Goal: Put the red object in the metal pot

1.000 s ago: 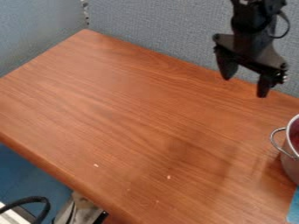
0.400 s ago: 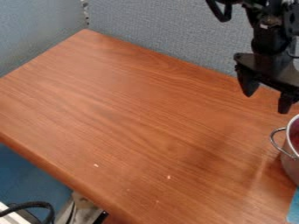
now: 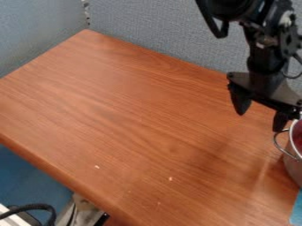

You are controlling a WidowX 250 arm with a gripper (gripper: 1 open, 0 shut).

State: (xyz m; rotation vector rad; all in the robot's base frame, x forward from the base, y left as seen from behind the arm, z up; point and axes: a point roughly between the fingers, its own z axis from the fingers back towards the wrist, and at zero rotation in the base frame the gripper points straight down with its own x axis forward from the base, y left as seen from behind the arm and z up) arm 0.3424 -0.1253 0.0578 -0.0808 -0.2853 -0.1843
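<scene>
We see our end effector [image 3: 264, 106] spread wide and empty above the wooden surface [image 3: 118, 115], just beside the metal pot [image 3: 289, 148] holding the red object [image 3: 296, 134].

camera: single view | raised, oblique, looking down | wooden table [image 3: 106, 106] fills frame

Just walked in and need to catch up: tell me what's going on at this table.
A single robot arm is working over a wooden table. Its gripper is open, holds nothing, and hangs above the table's right side, next to the metal pot at the right edge. Something red shows inside the pot, though the frame cuts most of it off.
</scene>
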